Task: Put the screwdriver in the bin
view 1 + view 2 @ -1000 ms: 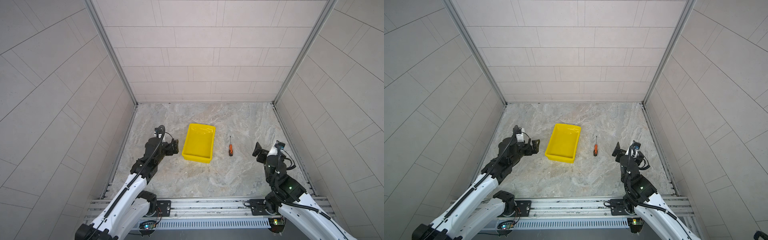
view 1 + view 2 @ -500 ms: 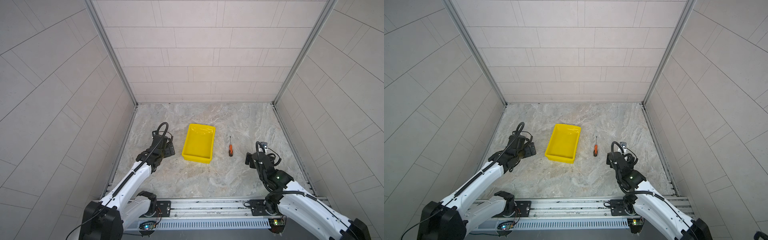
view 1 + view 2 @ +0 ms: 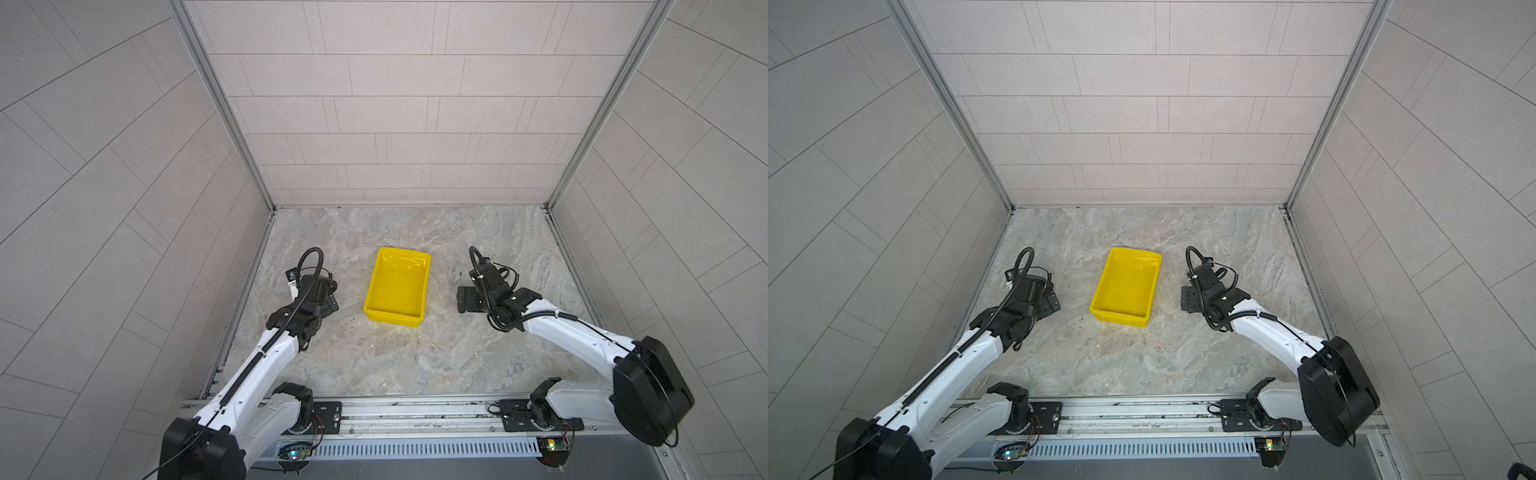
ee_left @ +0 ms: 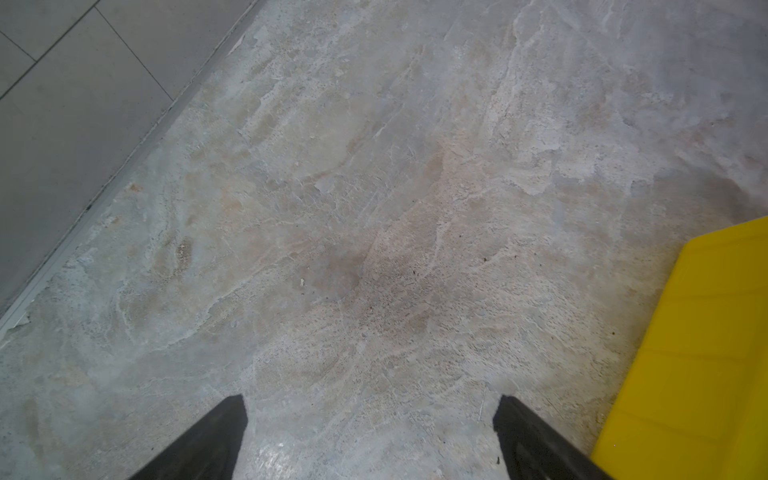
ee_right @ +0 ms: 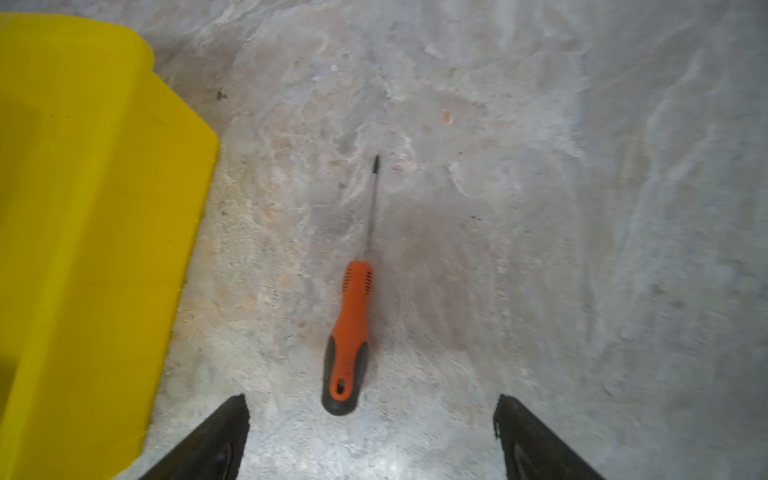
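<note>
The yellow bin (image 3: 394,319) (image 3: 1119,314) sits mid-floor in both top views and is empty. The orange-handled screwdriver (image 5: 351,328) lies flat on the stone floor to the bin's right, shaft pointing away from my right gripper (image 5: 370,399). That gripper (image 3: 465,297) (image 3: 1187,299) is open and low over it, and the black end cap lies just between the fingertips, touching neither. In both top views the gripper hides the handle. My left gripper (image 3: 329,303) (image 4: 370,399) is open over bare floor left of the bin (image 4: 698,353), holding nothing.
Tiled walls close in the floor on three sides, with a metal strip (image 4: 104,199) along the left wall's foot. The arms' base rail (image 3: 415,411) runs along the front edge. The bin's side wall (image 5: 104,208) stands close beside the screwdriver.
My right arm has reached forward and left, down over the screwdriver, which now hides under it in the top views. The left arm is still beside the bin.
</note>
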`<action>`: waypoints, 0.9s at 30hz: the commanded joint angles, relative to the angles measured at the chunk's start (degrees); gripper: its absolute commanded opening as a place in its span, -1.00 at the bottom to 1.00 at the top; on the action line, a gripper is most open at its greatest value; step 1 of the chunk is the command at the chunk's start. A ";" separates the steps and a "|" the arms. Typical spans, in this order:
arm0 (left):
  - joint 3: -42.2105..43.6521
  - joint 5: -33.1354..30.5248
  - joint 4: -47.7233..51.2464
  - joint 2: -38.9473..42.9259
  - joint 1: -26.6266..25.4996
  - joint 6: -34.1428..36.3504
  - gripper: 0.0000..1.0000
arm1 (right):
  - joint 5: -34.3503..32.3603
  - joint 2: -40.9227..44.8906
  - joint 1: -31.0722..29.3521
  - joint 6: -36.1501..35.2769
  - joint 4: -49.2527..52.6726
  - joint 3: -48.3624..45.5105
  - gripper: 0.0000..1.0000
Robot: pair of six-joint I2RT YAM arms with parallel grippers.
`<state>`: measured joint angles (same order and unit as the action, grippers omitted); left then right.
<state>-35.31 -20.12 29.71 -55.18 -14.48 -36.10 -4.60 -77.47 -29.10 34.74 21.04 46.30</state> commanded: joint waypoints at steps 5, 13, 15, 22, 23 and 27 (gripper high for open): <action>1.97 -0.12 0.51 1.93 0.41 -0.86 1.00 | 4.78 -14.28 0.30 2.98 13.47 12.98 0.18; 3.26 2.22 -1.76 3.48 0.35 -0.20 1.00 | 3.37 -17.79 0.28 2.95 14.05 13.69 -0.01; 3.49 2.52 -2.23 3.73 0.42 -0.11 1.00 | 3.36 -18.24 0.38 2.46 14.02 13.97 -0.01; 4.64 5.24 -4.60 3.95 0.41 0.89 1.00 | 4.86 -21.02 1.17 0.94 14.96 15.56 -0.01; 5.09 6.73 -5.77 3.98 0.37 1.19 1.00 | 4.79 -21.06 1.16 1.03 15.07 15.42 -0.01; 7.97 19.71 -13.91 4.01 0.33 4.76 1.00 | 5.30 -21.74 1.25 1.03 14.03 14.82 -0.03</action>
<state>-29.30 -9.65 21.74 -51.70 -14.26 -34.39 0.73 -98.41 -27.94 35.97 33.89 60.90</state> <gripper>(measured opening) 0.999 0.487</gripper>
